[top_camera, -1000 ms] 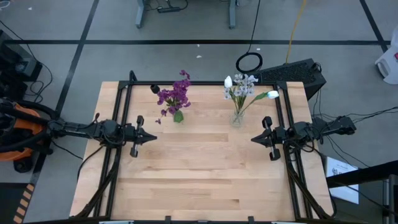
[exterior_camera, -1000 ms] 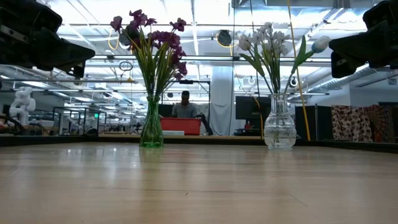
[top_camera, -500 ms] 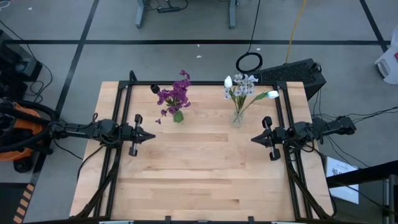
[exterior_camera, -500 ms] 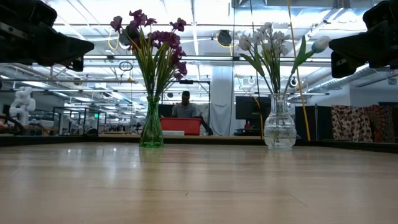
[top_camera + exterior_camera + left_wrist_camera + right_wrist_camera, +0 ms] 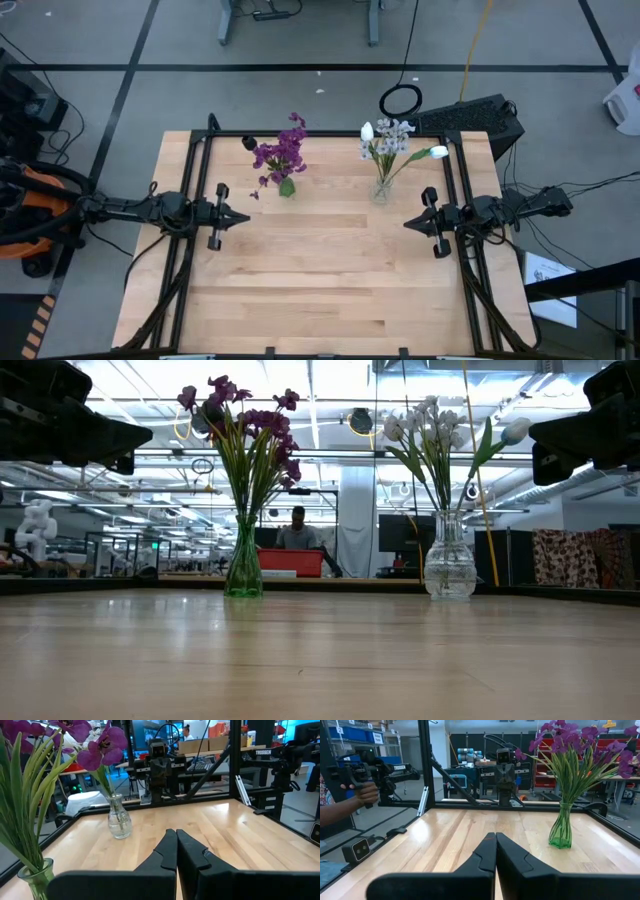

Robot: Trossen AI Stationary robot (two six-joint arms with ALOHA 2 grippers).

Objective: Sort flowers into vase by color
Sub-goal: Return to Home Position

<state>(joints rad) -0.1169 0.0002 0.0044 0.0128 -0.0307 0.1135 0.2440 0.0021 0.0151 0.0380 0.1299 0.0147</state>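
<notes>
The sorting looks finished. The purple artificial flowers [image 5: 282, 153] stand in a green glass vase [image 5: 243, 567] near the wooden counter's [image 5: 320, 290] far edge, left of middle. The white and pale flowers [image 5: 388, 140] stand in a clear glass vase [image 5: 450, 568] well apart to its right. No loose stem seems to lie on the boards. The left claw [image 5: 246, 219] and the right claw [image 5: 407, 224], both pressed together and empty, hover by the side edges.

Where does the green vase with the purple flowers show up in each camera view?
High view: green vase in the table's upper half, left of centre.
Low view: left of centre, full height.
Left wrist view: close up, only its neck showing, nearer than the transparent vase.
Right wrist view: whole, farther along the table.
Shared landmark: the wooden table.
</notes>
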